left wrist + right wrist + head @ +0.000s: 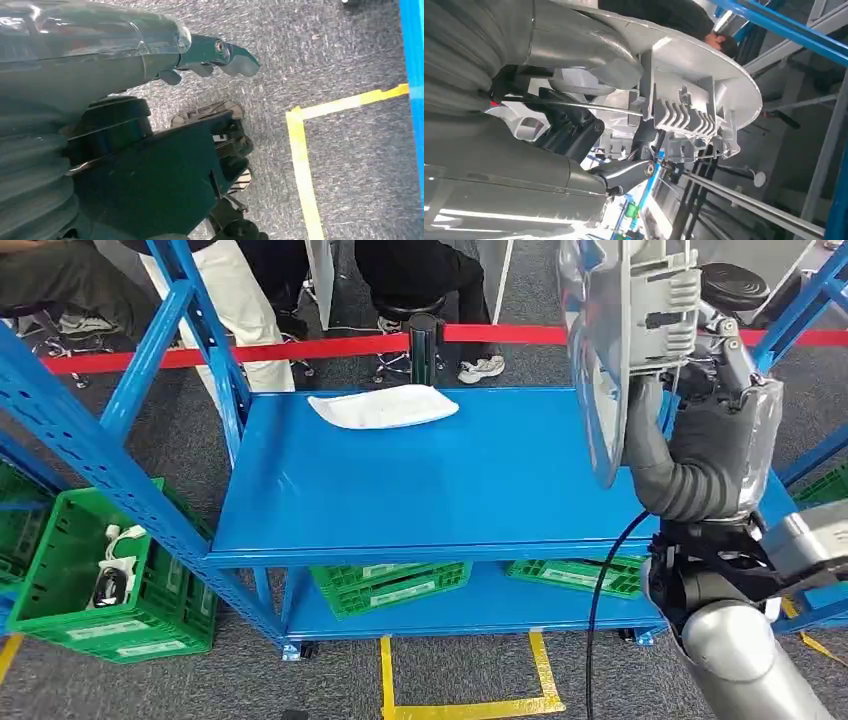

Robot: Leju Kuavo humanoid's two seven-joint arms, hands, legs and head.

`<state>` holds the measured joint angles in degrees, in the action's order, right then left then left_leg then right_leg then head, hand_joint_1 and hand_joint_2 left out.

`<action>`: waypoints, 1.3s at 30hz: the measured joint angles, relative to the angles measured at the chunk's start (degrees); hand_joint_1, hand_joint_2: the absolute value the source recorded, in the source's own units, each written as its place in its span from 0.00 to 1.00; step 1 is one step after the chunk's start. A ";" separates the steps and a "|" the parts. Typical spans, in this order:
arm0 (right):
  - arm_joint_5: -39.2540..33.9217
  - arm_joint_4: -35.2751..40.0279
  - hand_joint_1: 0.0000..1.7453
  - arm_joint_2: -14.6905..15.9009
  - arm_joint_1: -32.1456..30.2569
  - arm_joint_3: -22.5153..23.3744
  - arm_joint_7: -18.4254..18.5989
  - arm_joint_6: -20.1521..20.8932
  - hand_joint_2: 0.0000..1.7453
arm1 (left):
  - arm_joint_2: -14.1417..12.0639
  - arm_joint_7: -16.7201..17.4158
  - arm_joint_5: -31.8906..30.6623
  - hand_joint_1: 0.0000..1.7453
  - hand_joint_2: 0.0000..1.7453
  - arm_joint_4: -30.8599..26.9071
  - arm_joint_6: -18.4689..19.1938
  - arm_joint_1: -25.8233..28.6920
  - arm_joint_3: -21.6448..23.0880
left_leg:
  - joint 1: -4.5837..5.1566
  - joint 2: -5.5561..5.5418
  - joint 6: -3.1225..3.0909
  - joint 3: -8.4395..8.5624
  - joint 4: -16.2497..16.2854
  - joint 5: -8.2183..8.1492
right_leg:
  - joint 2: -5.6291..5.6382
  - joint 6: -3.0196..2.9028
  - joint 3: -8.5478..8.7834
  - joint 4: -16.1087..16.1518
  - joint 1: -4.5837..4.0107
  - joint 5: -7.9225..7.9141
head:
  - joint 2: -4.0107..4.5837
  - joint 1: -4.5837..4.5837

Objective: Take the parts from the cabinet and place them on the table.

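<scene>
The grey moulded plastic part (625, 340), a curved shell with ribbing on its inner face, is up in the air at the right end of the blue table (420, 490), standing on edge above the table's right side. The right hand (715, 370) grips it by the ribbed side; in the right wrist view the thumb (589, 50) lies over the shell's inner face while the darker fingers (624, 172) hook under its ribs (684, 117). The right arm is raised with the forearm upright, its grey ribbed cover (690, 470) bent below the hand.

A second part, a flat white one (385, 405), lies on the far side of the table, near its back edge.

The left hand (210, 55) hangs low over grey carpet with its fingers loose, holding nothing.

Under the table top, a lower shelf carries green crates (395, 585). Another green crate (95, 580) sits on top of one more to the left, with something dark and white inside that I can't make out. Yellow tape (470, 705) marks the carpet in front. Beyond a red barrier belt (300, 350), people sit or stand, cut off above the legs.
</scene>
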<state>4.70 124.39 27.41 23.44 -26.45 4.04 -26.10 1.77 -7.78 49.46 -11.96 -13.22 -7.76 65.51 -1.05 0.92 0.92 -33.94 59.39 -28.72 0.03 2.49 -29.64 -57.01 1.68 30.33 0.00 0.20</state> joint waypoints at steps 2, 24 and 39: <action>-0.09 -0.39 1.00 -0.13 0.44 -0.48 0.02 0.00 1.00 | 0.00 0.02 -0.09 0.00 1.00 0.00 0.00 -0.27 0.00 | 0.00 -0.01 0.00 0.00 0.00 0.00 | 0.00 0.00 0.00 0.00 0.00 0.00 | 0.00 0.00; -4.63 0.44 1.00 3.43 -4.01 4.75 0.68 -1.88 1.00 | 0.66 -1.46 0.13 0.00 1.00 -0.02 -1.11 -0.48 -0.07 | 0.03 -1.23 0.00 -0.05 0.03 0.01 | -0.44 -0.02 0.07 0.03 0.09 0.03 | 0.00 0.02; -5.57 0.20 1.00 3.26 -7.25 6.12 -2.10 -1.40 1.00 | 0.61 -2.56 -0.26 0.00 1.00 0.00 0.66 0.40 -0.04 | 0.02 -0.91 0.00 -0.05 0.02 0.01 | -0.41 -0.04 0.07 0.03 0.08 0.06 | 0.00 0.00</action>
<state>-0.87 124.58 30.67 16.19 -20.33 1.94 -27.50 2.38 -10.34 49.20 -11.96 -12.57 -7.36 65.46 -1.03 0.01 0.92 -33.99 59.42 -28.71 -0.39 2.44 -29.58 -56.98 1.76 30.38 0.00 0.20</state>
